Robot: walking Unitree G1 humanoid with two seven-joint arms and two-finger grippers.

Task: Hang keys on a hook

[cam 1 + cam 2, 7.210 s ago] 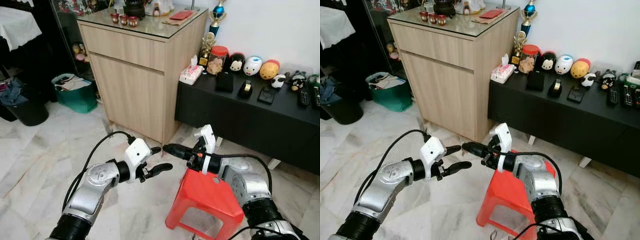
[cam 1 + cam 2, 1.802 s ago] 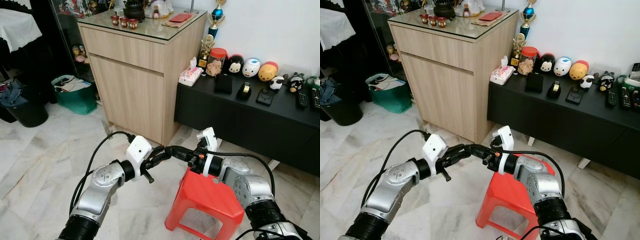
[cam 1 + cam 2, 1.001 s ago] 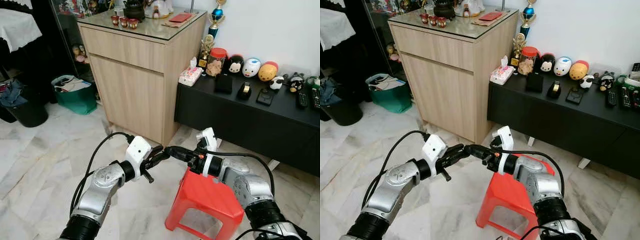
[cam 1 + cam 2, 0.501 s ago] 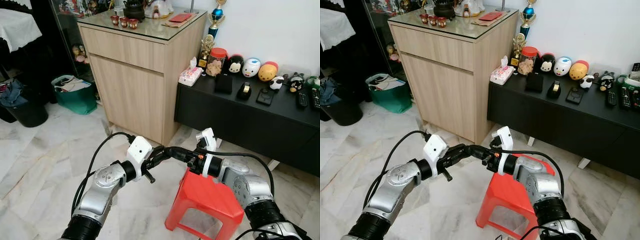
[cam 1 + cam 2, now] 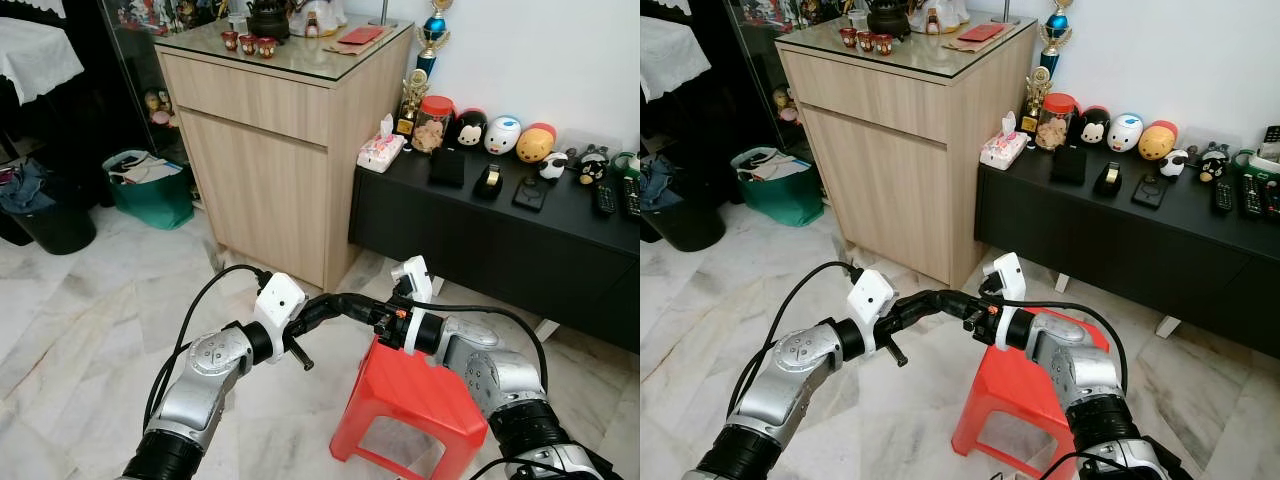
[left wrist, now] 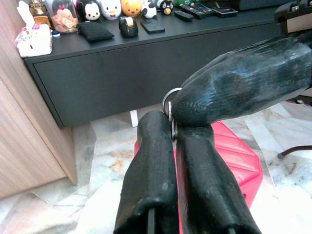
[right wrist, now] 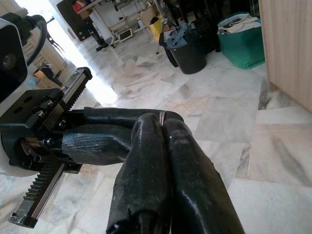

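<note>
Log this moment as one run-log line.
phase: handover | left gripper: shut on key ring | right gripper: shut on same ring | place: above floor, left of red stool | hook: not seen

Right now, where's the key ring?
The key ring is pinched between both grippers' fingertips, where the left gripper and right gripper meet in front of the robot, above the floor to the left of the red stool. Its metal edge also shows in the right wrist view.
</note>
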